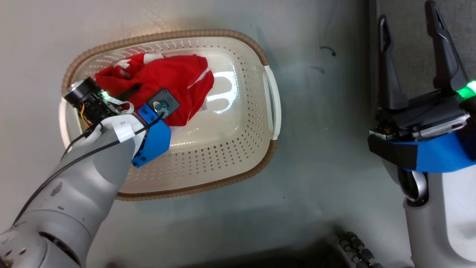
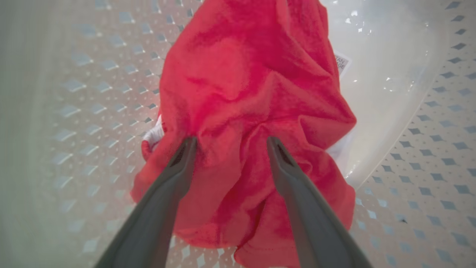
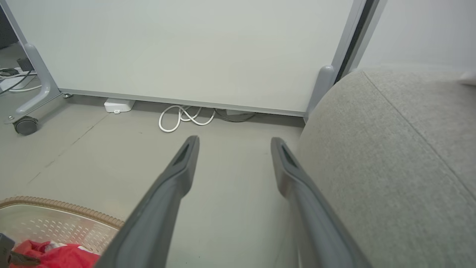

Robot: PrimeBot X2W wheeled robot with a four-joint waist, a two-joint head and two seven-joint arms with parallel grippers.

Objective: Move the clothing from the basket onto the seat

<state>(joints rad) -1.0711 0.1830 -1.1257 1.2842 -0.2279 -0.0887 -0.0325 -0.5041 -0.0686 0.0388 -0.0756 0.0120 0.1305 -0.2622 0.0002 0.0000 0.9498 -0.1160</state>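
Inside the perforated basket (image 1: 223,178), the left claw (image 2: 230,139) gapes over crumpled red clothing (image 2: 253,74) — right claw (image 1: 407,13) open too.

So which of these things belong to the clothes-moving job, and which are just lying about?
Job in hand: red clothing; basket; grey seat; left gripper, open at the clothing; right gripper, open beside the seat.

Lying about: white cable coil; white box; panel; caster.
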